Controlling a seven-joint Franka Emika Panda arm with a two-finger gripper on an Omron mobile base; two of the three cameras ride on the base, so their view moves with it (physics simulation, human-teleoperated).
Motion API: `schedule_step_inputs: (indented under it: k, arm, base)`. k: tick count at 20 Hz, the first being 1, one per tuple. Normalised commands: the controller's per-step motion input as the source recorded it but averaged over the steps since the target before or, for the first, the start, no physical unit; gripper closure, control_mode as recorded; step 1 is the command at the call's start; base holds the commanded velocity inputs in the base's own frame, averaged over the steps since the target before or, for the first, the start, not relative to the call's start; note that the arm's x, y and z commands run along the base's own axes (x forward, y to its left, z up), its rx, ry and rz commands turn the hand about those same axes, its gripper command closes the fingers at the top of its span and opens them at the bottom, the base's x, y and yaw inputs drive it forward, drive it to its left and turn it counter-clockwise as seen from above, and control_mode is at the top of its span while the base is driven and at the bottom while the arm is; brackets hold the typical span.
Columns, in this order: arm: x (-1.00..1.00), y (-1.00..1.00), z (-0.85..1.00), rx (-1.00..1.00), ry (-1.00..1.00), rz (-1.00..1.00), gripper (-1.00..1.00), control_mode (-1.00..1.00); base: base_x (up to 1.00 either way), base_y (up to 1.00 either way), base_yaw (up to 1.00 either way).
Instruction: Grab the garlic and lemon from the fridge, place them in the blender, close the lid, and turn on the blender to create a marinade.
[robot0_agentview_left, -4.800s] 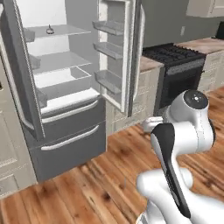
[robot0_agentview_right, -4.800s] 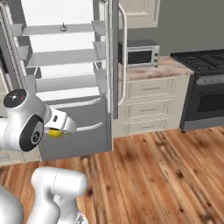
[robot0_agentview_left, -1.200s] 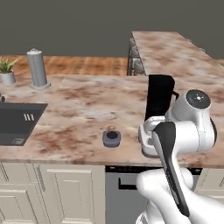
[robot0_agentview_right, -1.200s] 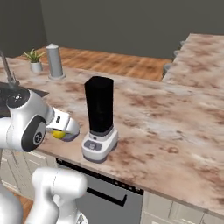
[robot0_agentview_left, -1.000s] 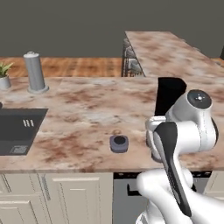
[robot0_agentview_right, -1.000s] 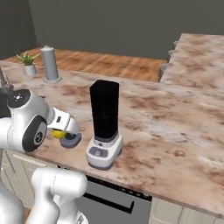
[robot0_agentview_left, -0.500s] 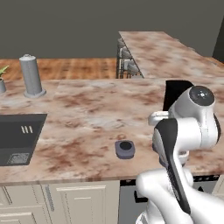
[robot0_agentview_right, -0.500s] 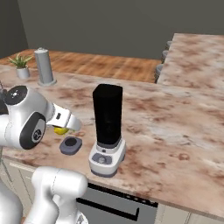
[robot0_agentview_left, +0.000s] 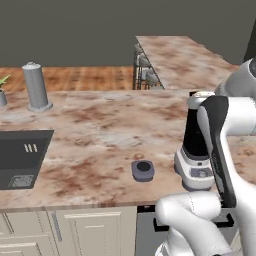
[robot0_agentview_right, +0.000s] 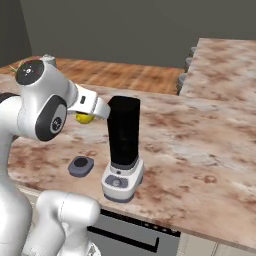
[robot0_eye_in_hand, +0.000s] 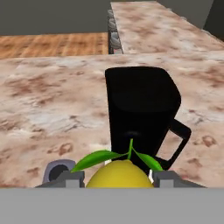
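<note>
One blender (robot0_agentview_right: 123, 150), one lid (robot0_agentview_right: 81, 165), one lemon (robot0_eye_in_hand: 119, 174), one grey canister (robot0_agentview_left: 36, 86), one sink (robot0_agentview_left: 20, 159).

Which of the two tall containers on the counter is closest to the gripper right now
The blender, the black jar on a light base, just ahead of the gripper holding the lemon. The grey canister stands far off beyond the sink.

Base drives off from the open fridge to a marble counter; whole scene differs. Over the last second the views keep still, so the blender (robot0_agentview_right: 123, 150) and the lid (robot0_agentview_left: 143, 170) stay in place. Gripper (robot0_eye_in_hand: 119, 177), closed on the lemon (robot0_eye_in_hand: 119, 175), now rides higher, just beside the jar's top.
</note>
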Motion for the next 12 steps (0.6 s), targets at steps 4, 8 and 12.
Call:
schedule_step_inputs:
  k: [4,8,12]
  arm:
    - [0.33,-0.36,0.66,0.0,-0.03,0.0,1.0,-1.0]
    - [0.55,-0.35,0.0,0.0,0.01,0.0,1.0,-1.0]
    - [0.8,-0.31,-0.34,0.01,0.07,0.0,1.0,-1.0]
  base:
    - [0.0,0.0,0.0]
    - [0.0,0.0,0.0]
    - [0.0,0.0,0.0]
